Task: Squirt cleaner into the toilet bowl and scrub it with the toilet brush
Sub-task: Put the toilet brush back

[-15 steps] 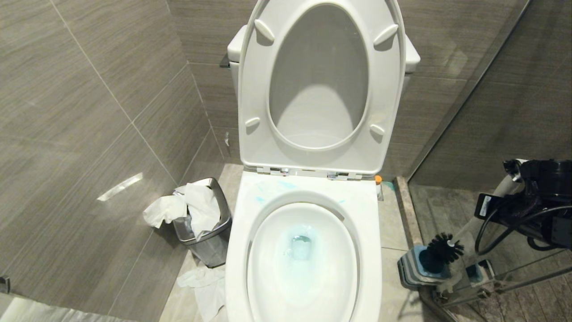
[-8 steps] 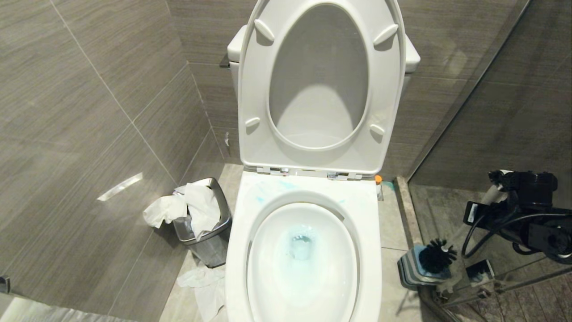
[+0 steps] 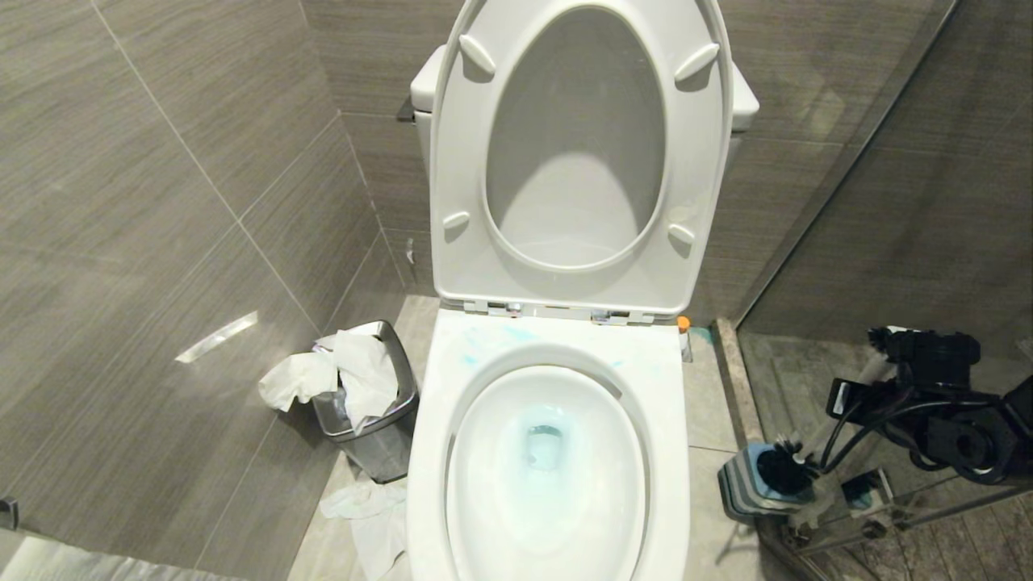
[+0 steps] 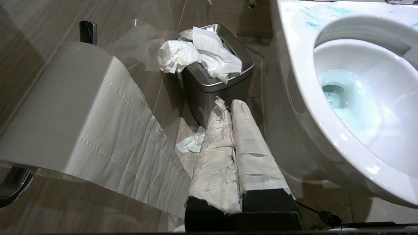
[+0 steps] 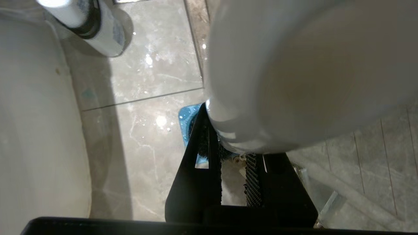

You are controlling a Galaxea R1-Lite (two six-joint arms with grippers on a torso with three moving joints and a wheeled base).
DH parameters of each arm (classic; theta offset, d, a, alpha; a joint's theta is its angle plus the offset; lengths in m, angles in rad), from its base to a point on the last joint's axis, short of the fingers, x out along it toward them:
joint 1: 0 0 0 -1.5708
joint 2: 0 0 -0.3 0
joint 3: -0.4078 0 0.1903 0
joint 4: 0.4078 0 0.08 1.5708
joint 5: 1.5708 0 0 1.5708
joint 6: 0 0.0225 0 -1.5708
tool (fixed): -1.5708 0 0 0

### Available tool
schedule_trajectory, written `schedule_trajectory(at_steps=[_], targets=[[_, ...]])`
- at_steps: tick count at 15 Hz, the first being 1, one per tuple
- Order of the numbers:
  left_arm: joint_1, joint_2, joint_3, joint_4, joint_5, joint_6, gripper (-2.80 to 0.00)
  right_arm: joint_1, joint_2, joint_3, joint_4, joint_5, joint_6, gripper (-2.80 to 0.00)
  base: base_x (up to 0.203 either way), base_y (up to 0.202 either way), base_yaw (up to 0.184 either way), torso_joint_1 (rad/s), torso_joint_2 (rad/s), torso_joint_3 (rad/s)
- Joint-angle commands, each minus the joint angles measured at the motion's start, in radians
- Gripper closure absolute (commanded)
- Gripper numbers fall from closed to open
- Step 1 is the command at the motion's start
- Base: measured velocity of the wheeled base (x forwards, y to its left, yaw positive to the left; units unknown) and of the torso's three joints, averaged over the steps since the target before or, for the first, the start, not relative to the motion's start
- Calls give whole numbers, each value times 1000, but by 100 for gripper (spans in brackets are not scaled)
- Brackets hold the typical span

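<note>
The toilet brush [image 3: 787, 470] stands at my right, beside the toilet, with its black bristle head sunk into the square grey-and-blue holder [image 3: 746, 484] on the floor. Its long axis runs steeply upward from the holder, leaning away from the toilet toward my right gripper [image 3: 884, 363]: bristles down, knob end up. My right gripper is clamped on the slim white handle near its top; in the right wrist view the rounded knob fills most of the frame, with my black fingers [image 5: 192, 173] pressed to either side of the handle below it and a corner of the blue holder showing past them.

The toilet bowl [image 3: 549, 468] lies just left of the holder, its long oval running away from me toward the raised seat and lid [image 3: 577, 153]. The cleaner [image 3: 545, 444] shows as pale turquoise water around the drain and as faint blue streaks on the broad rim near the hinges.

On the bowl's far side stands a small steel bin [image 3: 375, 420] stuffed with white tissue [image 3: 339, 375], more of it lying on the floor beside it. My left gripper [image 4: 230, 104] is parked low near that bin, its paper-wrapped fingers pressed together and holding nothing, with a toilet paper roll [image 4: 65, 107] close beside it.
</note>
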Motion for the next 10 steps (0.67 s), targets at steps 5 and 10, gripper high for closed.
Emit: schedule_trajectory(at_steps=[5,10], targets=[[0,1,2,0,1,-1,0,-24,92,3,-97,2,-48,0,0,0,0,0,0,0],[0,1,2,0,1,-1,0,-26,87,15,-111,26,-56,0,0,0,0,0,0,0]])
